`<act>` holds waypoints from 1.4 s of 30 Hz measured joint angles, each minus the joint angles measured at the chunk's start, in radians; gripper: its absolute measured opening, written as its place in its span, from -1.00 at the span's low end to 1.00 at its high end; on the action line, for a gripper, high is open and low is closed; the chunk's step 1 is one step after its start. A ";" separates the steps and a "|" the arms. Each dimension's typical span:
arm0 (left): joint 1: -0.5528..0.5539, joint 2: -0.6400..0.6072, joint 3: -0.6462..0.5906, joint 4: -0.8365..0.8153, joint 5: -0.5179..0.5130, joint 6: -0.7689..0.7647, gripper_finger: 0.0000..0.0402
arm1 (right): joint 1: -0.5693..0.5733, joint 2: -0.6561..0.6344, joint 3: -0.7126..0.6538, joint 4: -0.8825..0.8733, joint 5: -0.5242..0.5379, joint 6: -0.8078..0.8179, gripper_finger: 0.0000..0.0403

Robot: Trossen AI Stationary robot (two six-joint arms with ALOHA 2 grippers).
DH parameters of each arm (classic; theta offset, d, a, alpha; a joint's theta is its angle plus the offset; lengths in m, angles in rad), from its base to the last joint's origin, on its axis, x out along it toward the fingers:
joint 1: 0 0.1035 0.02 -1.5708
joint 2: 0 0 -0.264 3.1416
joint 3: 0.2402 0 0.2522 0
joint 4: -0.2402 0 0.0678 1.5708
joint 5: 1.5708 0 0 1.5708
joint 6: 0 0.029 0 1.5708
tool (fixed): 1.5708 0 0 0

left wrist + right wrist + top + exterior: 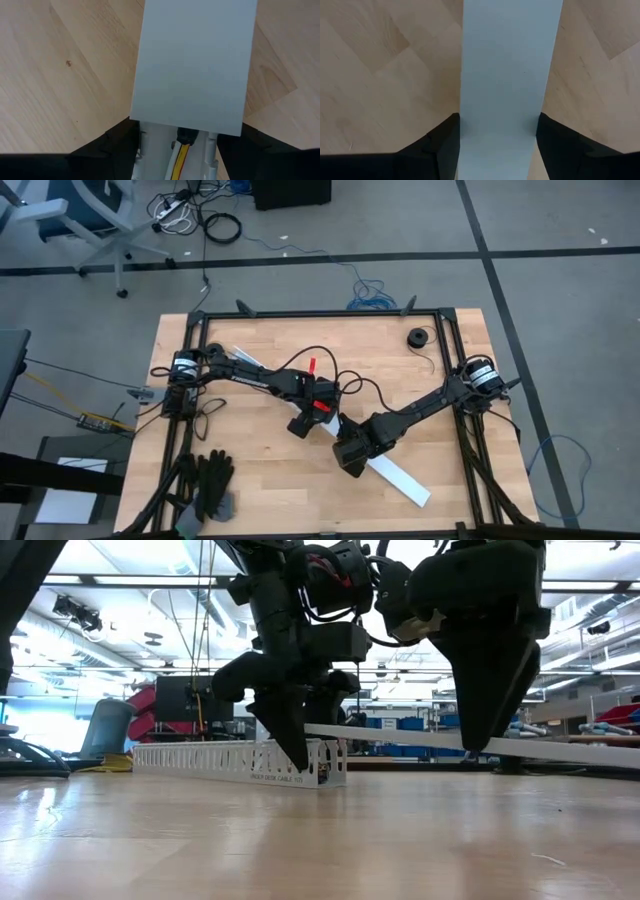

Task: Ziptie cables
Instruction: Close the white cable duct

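A long white slotted channel (230, 760) lies slantwise on the table's middle, and its far end (246, 357) shows past my left arm. Inside it lie the cables (180, 152): yellow and white wires with a small dark plug end. A flat white lid strip (400, 480) reaches from over the channel toward the near right. My left gripper (300, 426) points down at the channel's near end, its fingers on either side. My right gripper (350, 460) is shut on the lid strip farther along. My left gripper comes from above, slanting down, with one finger (122, 147) outside each long wall of the channel (142, 150) near its open end. The fingers lie across the channel, which rests on the table. The lid strip covers what lies beyond. My right gripper pinches the lid strip's two long edges (465, 135) between its fingers (440, 145), from above and across the strip. The strip (560, 748) runs nearly level in the hold, raised off the table on this side.
A small black reel (417, 337) sits at the far right of the table. Black gloves (212, 478) lie at the near left. A black frame (330, 313) runs round the table's edges. Bare wood lies on both sides of the strip.
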 joint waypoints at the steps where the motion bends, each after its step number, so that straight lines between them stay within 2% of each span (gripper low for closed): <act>1: 0.000 0.000 0.000 0.000 0.000 0.000 0.09 | 0.000 0.000 0.000 0.000 -0.001 0.000 0.06; 13: 0.000 0.000 0.000 0.001 0.000 -0.001 -0.01 | 0.000 0.000 0.000 -0.006 -0.001 0.001 0.05; 42: 0.000 0.000 0.000 0.002 0.000 0.001 -0.01 | -0.027 0.000 0.000 -0.016 -0.082 -0.013 0.05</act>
